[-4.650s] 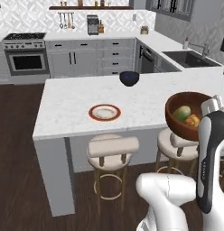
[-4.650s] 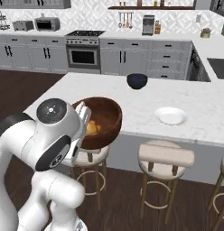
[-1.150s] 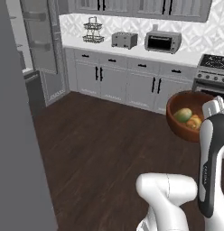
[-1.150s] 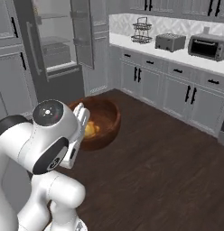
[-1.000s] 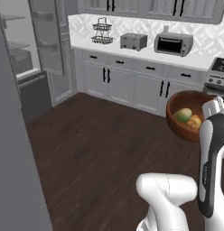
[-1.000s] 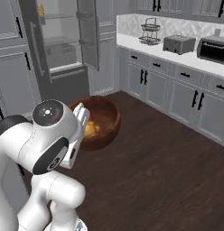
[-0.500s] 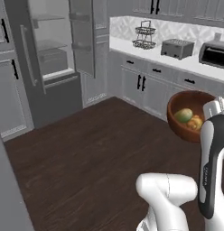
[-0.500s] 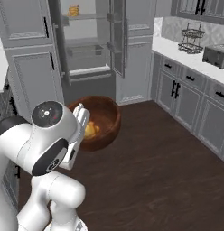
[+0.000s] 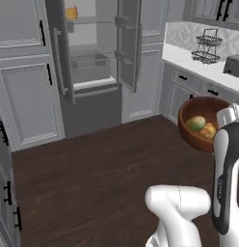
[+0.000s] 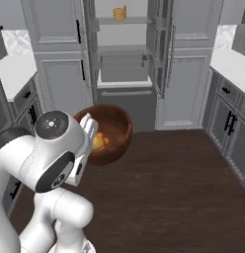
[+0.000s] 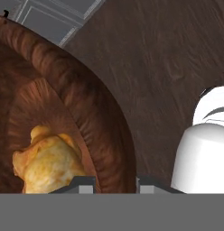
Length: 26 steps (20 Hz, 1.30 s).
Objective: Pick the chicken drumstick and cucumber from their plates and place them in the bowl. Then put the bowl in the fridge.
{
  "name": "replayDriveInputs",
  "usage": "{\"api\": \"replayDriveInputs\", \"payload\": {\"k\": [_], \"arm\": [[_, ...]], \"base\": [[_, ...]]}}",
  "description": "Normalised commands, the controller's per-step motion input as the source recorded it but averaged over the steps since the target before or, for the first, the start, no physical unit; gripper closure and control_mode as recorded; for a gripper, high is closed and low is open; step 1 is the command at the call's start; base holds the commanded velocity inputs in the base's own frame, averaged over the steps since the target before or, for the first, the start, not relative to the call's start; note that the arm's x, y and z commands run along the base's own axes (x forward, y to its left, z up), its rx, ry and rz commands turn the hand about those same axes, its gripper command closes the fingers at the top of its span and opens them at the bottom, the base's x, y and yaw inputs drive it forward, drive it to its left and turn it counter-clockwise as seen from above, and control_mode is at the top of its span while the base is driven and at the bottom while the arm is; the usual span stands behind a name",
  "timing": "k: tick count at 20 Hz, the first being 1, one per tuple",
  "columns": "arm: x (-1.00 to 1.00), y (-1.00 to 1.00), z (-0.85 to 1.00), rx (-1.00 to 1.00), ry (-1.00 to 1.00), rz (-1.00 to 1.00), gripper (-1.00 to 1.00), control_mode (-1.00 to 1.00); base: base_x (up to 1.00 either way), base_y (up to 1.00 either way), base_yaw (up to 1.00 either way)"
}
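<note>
The reddish-brown bowl [image 9: 197, 141] [image 10: 116, 132] [image 11: 96, 131] hangs in the air above the dark floor, and my gripper [image 11: 116, 181] is shut on its rim. Inside it lie the yellowish-green cucumber [image 9: 195, 123] and the golden chicken drumstick [image 9: 208, 131] [image 10: 98, 143] [image 11: 48, 164]. The fridge [image 9: 91, 83] [image 10: 123, 70] stands ahead with both doors swung open, showing pale grey shelves and a drawer. It is some way beyond the bowl. The plates are out of view.
An orange item [image 9: 71, 13] [image 10: 119, 12] sits on the fridge's top shelf. A counter with a wire basket [image 9: 206, 46] runs along the right over grey cupboards [image 9: 186, 91]. Another counter [image 10: 11, 69] lies to the left. Dark wood floor [image 10: 183, 178] stretches up to the fridge.
The whole picture has swung, so the base has moved: the open fridge now stands more squarely ahead and larger. The bowl stays held in the same place relative to the arm.
</note>
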Motion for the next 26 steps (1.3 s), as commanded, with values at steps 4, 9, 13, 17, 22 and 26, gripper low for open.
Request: {"api": "replayDriveInputs", "payload": {"k": [4, 9, 13, 17, 22, 26], "arm": [[0.00, 0.00, 0.00, 0.00, 0.00, 0.00, 1.00, 1.00], [0.00, 0.00, 0.00, 0.00, 0.00, 0.00, 1.00, 1.00], [0.00, 0.00, 0.00, 0.00, 0.00, 0.00, 1.00, 1.00], [0.00, 0.00, 0.00, 0.00, 0.00, 0.00, 1.00, 1.00], [0.00, 0.00, 0.00, 0.00, 0.00, 0.00, 1.00, 1.00], [0.00, 0.00, 0.00, 0.00, 0.00, 0.00, 1.00, 1.00]], "base": [[1.00, -0.64, 0.45], [1.00, -0.20, 0.27], [1.00, 0.00, 0.17], [1.00, -0.37, 0.23], [1.00, -0.25, 0.20], [1.00, -0.07, 0.12]]}}
